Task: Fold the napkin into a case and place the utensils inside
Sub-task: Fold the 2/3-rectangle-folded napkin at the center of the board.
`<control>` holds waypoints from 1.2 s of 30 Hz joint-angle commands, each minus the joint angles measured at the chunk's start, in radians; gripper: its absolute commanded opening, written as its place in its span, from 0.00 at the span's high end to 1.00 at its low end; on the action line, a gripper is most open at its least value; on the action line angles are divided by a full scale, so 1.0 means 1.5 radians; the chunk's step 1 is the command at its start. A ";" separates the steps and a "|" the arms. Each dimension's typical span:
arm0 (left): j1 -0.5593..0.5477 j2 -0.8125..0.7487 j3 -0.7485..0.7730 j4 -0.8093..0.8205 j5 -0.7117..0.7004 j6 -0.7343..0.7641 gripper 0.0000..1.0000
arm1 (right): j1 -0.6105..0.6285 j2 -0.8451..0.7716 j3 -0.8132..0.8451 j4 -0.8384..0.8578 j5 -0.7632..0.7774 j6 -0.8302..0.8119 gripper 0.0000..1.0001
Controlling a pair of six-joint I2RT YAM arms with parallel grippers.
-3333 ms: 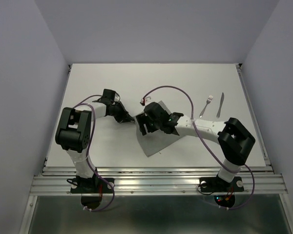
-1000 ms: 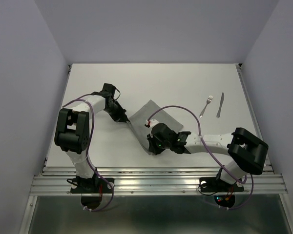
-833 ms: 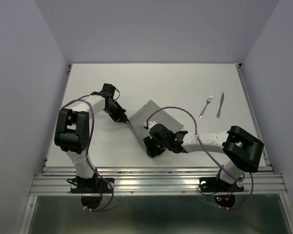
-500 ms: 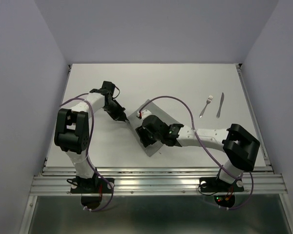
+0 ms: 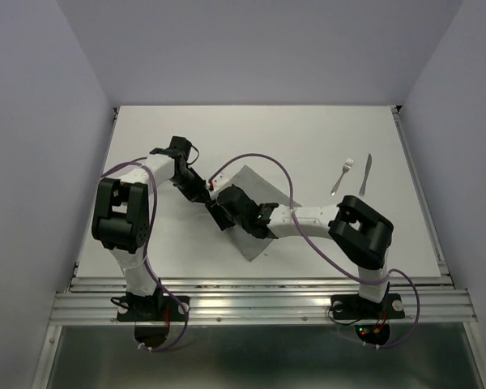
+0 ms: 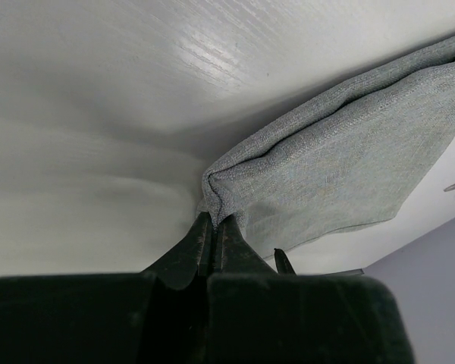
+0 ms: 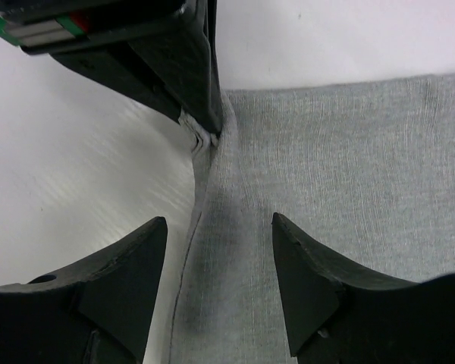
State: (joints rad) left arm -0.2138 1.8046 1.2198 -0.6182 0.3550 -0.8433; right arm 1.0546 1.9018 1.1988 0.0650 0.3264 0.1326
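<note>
Left gripper (image 6: pixel 211 231): I see its two dark fingers pressed together on a corner of the napkin (image 6: pixel 341 163), with the cloth bunched into a small pucker right at the tips. The right wrist camera shows the same pinch at the top of its picture.

Right gripper (image 7: pixel 218 227): its fingers stand wide apart and hold nothing. One finger (image 7: pixel 121 288) sits over bare table and the other over cloth, so the pair straddles the napkin's edge just below the left gripper's pinch. I cannot tell whether the tips touch the cloth.

Napkin: it lies near the middle of the table (image 5: pixel 308 134), a grey shape running on a slant from the far side toward the near edge, flat apart from the gripped corner. At that corner the left wrist view shows it doubled, two layers meeting in a fold.

Fork (image 5: pixel 343 177) and knife (image 5: pixel 364 174): they lie side by side on the bare table, off to the right and farther back, well apart from the napkin and from both grippers. The fork is on the left with its tines pointing away from the arm bases, and the knife is on the right.

Arms: seen from overhead, the two wrists meet at the napkin's left corner. The right arm stretches low across the cloth and covers its middle, with a purple cable (image 5: pixel 255 156) arching over it.
</note>
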 commanded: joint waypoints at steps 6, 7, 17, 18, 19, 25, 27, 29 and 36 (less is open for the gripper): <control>0.004 0.000 -0.010 -0.002 0.025 0.004 1.00 | 0.002 0.058 0.055 0.155 0.018 -0.058 0.34; 0.004 -0.001 -0.010 -0.001 0.025 0.003 1.00 | 0.002 0.065 0.058 0.157 0.018 -0.058 0.34; 0.008 -0.011 -0.023 0.002 0.035 0.000 1.00 | 0.002 0.125 0.050 0.225 0.065 -0.046 0.42; 0.009 -0.012 -0.025 0.002 0.036 0.000 1.00 | 0.002 0.128 0.047 0.235 0.069 -0.046 0.43; 0.010 -0.012 -0.026 0.003 0.036 0.001 1.00 | 0.002 0.134 0.046 0.239 0.079 -0.046 0.46; 0.014 -0.018 -0.030 0.000 0.035 0.001 1.00 | 0.002 0.156 0.055 0.244 0.097 -0.046 0.64; 0.017 -0.021 -0.031 0.000 0.033 0.000 1.00 | 0.002 0.155 0.052 0.245 0.100 -0.042 0.70; 0.018 -0.024 -0.032 0.002 0.032 0.002 1.00 | 0.002 0.152 0.049 0.245 0.098 -0.037 0.81; 0.019 -0.037 -0.041 0.044 0.070 0.039 1.00 | -0.005 0.131 0.035 0.246 0.057 -0.009 0.99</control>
State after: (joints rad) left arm -0.1936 1.8103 1.1843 -0.5724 0.4194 -0.8242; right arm 1.0565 2.1250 1.2518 0.3668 0.4213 0.0853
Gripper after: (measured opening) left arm 0.052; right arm 0.166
